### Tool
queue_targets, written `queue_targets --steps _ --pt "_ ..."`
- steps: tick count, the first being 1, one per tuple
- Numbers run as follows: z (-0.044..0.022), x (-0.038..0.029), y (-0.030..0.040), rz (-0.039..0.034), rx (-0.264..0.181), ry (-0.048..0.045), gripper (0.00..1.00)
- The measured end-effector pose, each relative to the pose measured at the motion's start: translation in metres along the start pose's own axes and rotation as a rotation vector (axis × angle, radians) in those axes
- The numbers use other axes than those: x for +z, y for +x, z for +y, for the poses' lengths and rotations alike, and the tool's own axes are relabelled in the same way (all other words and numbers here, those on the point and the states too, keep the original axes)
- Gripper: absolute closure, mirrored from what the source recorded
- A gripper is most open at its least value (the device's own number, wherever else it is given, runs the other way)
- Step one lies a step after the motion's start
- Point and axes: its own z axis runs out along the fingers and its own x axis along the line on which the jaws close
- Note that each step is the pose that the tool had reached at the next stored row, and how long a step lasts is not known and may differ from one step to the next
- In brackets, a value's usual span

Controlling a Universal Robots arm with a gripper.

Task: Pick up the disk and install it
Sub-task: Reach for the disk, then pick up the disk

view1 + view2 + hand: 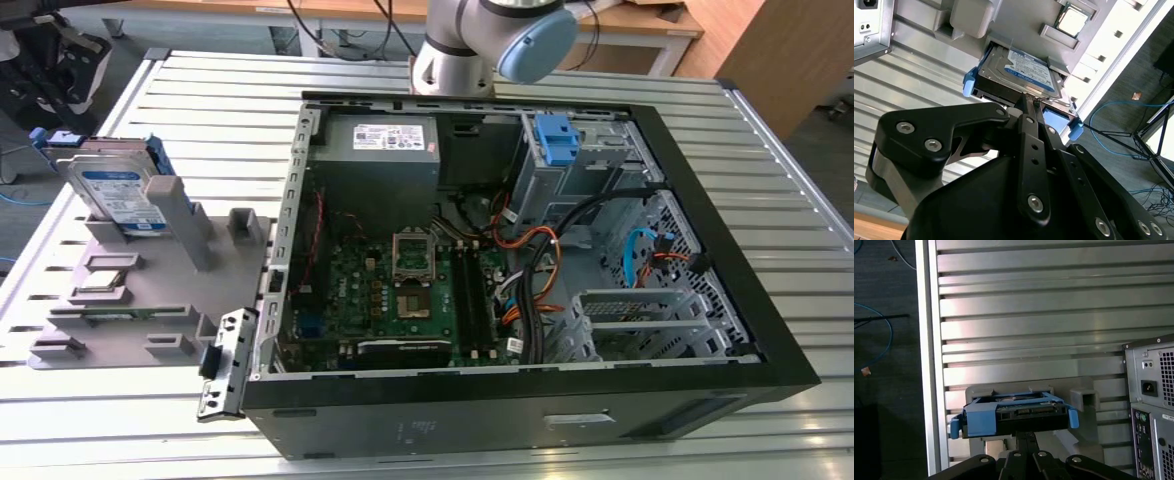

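**Disk upright in its stand**

The disk [118,190] stands in a grey stand [134,300] on the slatted table [200,90], at the exterior view's left of the open computer case [747,330]; the stand hides its lower edge; the gripper [1030,99] is clenched, empty, pointing toward the disk.

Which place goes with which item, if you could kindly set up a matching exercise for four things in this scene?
1. disk
2. power supply
3. blue bracket
4. motherboard

A. flat on the floor of the open case
B. standing in the grey holder outside the case
C. case's far corner, at the exterior view's left
D. on the drive cage, far side of the case

Pairs: 1-B, 2-C, 3-D, 4-A.
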Motion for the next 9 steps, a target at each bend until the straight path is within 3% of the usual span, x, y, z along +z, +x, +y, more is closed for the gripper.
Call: queue_targets --steps 9 --pt "0.0 0.0005 0.0 -0.0001 0.0 -0.0001 0.89"
